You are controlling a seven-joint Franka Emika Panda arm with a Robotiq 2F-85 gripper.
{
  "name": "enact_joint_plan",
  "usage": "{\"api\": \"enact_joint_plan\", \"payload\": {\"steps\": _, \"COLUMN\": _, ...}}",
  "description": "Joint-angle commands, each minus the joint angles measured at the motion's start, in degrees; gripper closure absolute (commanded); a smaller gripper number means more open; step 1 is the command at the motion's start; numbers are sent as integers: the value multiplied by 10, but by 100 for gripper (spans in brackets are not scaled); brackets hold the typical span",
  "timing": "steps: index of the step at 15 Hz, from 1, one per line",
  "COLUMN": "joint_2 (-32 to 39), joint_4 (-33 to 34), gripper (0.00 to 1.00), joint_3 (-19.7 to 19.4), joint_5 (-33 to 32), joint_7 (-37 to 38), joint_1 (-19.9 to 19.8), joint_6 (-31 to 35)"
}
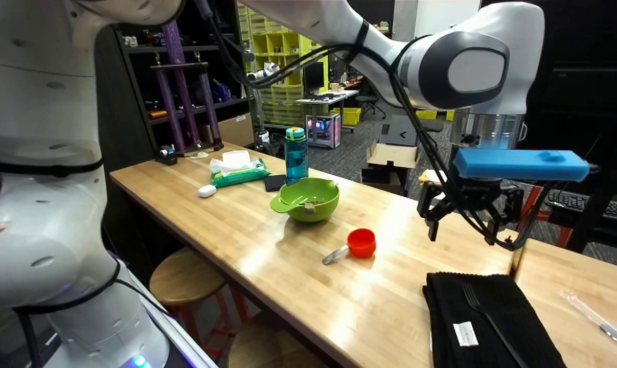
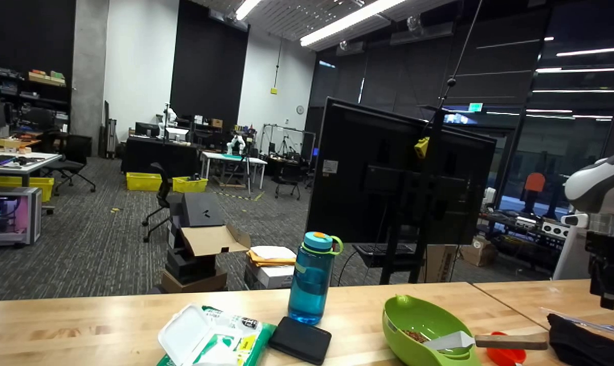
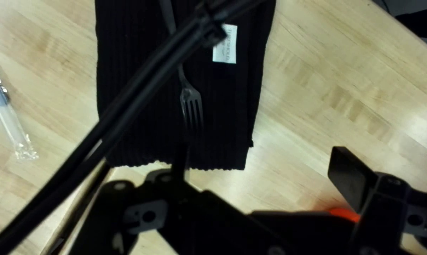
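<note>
My gripper (image 1: 461,237) hangs in the air above the table with its jaws spread wide and nothing between them. Below it lies a folded black cloth (image 1: 507,301) with a white tag, and a dark fork (image 3: 190,95) rests on top. In the wrist view the left finger overlaps the cloth's edge, though the exterior view shows height between them. A red measuring cup (image 1: 362,243) with a metallic handle sits nearby; a sliver of it shows behind the gripper in the wrist view. Farther along, a green bowl (image 2: 401,340) holds small brown bits, with a wooden-handled spatula (image 2: 510,341) across its rim.
A blue bottle (image 1: 296,161), a wipes pack (image 1: 242,175), a black wallet-like item (image 2: 300,339) and a small white object (image 1: 207,191) stand beyond the bowl. A clear plastic-wrapped item (image 1: 599,317) lies beside the cloth. Black cables hang along the arm and cross the wrist view.
</note>
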Motion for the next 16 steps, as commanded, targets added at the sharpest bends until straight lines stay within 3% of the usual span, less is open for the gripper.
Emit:
{"api": "enact_joint_plan", "payload": {"steps": 1, "joint_2": 33, "joint_4": 35, "gripper": 0, "joint_3": 6, "joint_5": 10, "joint_7": -29, "joint_1": -25, "joint_6": -4}}
{"api": "enact_joint_plan", "payload": {"steps": 16, "joint_2": 108, "joint_4": 54, "gripper": 0, "joint_3": 17, "joint_5": 5, "joint_7": -71, "joint_1": -77, "joint_6": 18}}
